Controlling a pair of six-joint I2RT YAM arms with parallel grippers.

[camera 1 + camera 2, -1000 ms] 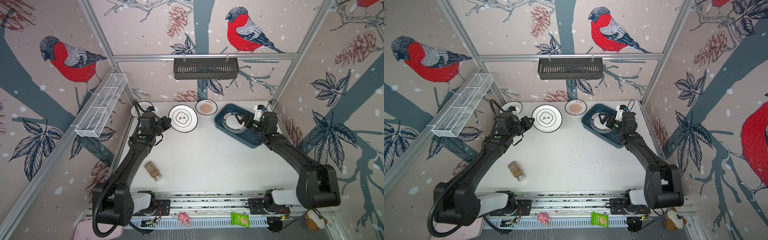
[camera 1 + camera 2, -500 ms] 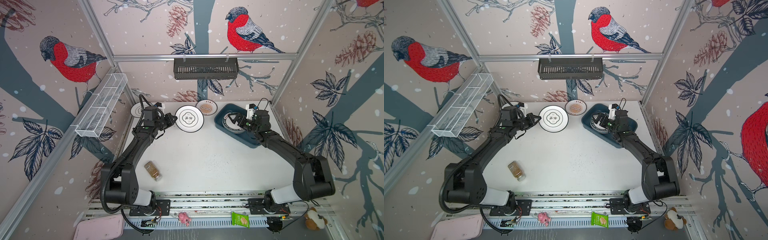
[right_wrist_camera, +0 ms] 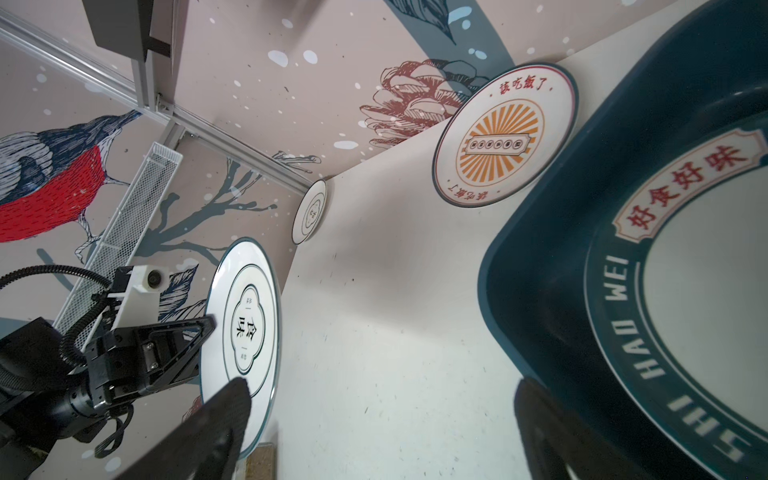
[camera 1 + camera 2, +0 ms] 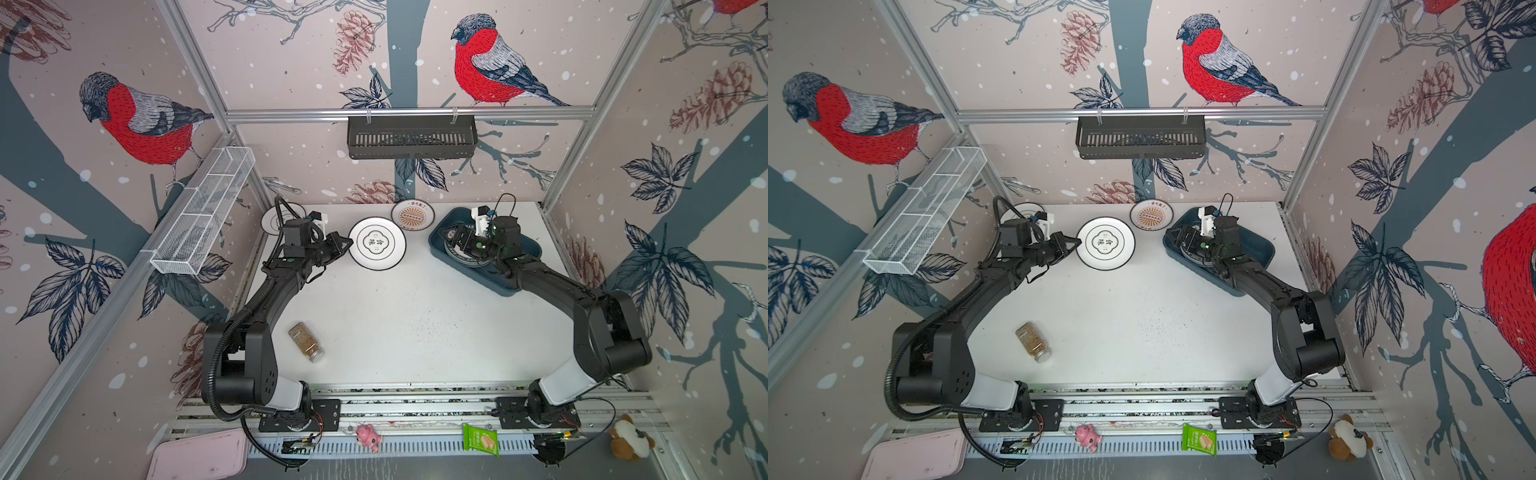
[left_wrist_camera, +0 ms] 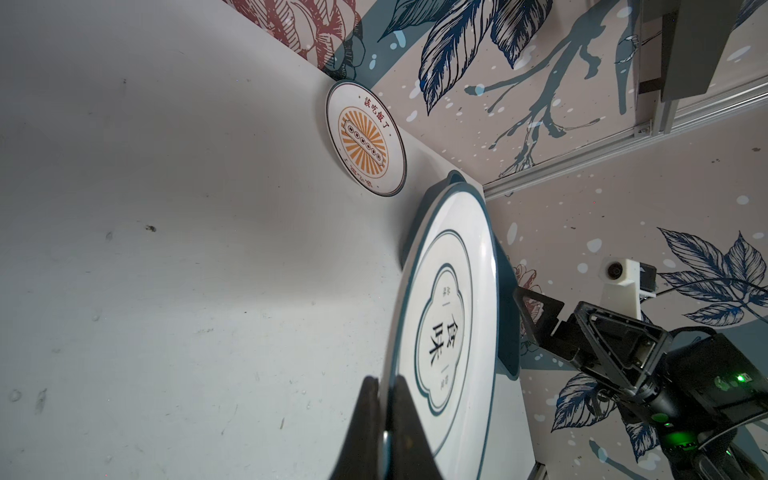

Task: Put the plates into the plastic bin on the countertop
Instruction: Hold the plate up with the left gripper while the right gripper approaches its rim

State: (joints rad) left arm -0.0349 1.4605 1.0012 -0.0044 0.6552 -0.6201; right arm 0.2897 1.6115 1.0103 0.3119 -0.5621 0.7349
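Observation:
My left gripper point(image 4: 347, 243) point(image 5: 385, 380) is shut on the rim of a white plate with a cloud-outline centre point(image 4: 377, 244) point(image 4: 1105, 243) point(image 3: 245, 328). It holds that plate tilted just above the countertop point(image 4: 415, 316). The dark teal plastic bin point(image 4: 530, 249) point(image 3: 540, 249) sits at the back right with a green lettered-rim plate point(image 3: 706, 291) inside. My right gripper point(image 4: 455, 237) point(image 3: 380, 388) hangs open and empty over the bin's left end. An orange sunburst plate point(image 4: 412, 215) point(image 5: 365, 137) lies by the back wall. Another cloud plate point(image 4: 274, 218) lies in the back left corner.
A spice jar point(image 4: 306, 340) lies on its side on the front left of the countertop. A black slotted basket point(image 4: 411, 137) hangs on the back rail and a white wire basket point(image 4: 203, 212) on the left wall. A pink tray point(image 4: 199, 455) sits below the front rail.
My left gripper has carried the cloud plate to the right, toward the middle. My right gripper, still open, has shifted a little left over the bin.

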